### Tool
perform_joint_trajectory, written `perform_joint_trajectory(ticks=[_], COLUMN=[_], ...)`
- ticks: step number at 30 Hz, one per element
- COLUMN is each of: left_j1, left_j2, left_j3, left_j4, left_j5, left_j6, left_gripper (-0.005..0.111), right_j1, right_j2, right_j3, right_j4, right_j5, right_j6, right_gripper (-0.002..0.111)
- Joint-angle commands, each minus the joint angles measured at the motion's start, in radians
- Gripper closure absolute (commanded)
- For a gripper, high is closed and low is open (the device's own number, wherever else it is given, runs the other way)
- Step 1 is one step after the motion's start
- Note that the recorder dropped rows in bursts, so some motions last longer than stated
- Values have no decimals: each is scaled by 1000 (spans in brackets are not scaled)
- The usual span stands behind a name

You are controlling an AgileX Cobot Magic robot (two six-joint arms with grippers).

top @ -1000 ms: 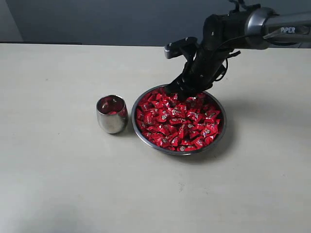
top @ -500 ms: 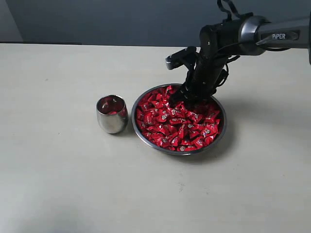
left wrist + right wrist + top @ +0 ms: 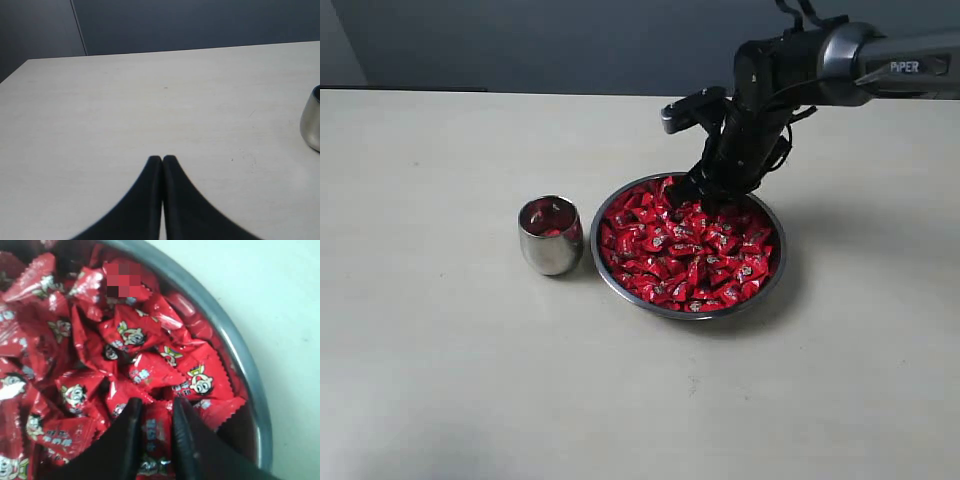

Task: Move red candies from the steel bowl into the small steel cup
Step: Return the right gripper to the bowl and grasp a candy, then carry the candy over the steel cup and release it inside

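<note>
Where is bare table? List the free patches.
Free: pale tabletop left of the small rounded steel cup, and the near strip before the wide shallow steel bowl. Crowded: that bowl, heaped with red wrapped candies, black pincer among them.

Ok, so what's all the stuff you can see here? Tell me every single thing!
candies: too many to count, shiny red, piled in the bowl
bowl: one, silver, on the table near the middle
cup: one, silver, on the table right beside the bowl; something red shows inside it
table: one, pale cream, under everything
wall: one, dark grey-blue, behind the table
right gripper: one, black, down in the bowl at its far edge, closed on one of the candies
left gripper: one, black, shut and holding nothing, over bare table with the cup off to its side
</note>
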Motion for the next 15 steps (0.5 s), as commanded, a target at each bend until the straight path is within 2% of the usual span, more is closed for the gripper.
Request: perform_joint_trajectory(ticks=[1,9,15], left_j1=[2,2,2], left_j2=[-5,-5,-5], left_j3=[2,2,2], left_j4=[2,2,2], left_j5=[-10,-10,-10], left_j6=[-2,-2,-2], left_gripper=[106,106,106], right_j1=[-1,-1,19], right_j2=[-67,-145,-186], right_j3=[-11,-11,-11], right_j4=[18,177,563], right_j5=[4,7,32], right_j6=[1,-57,-360], right_gripper=[108,108,108])
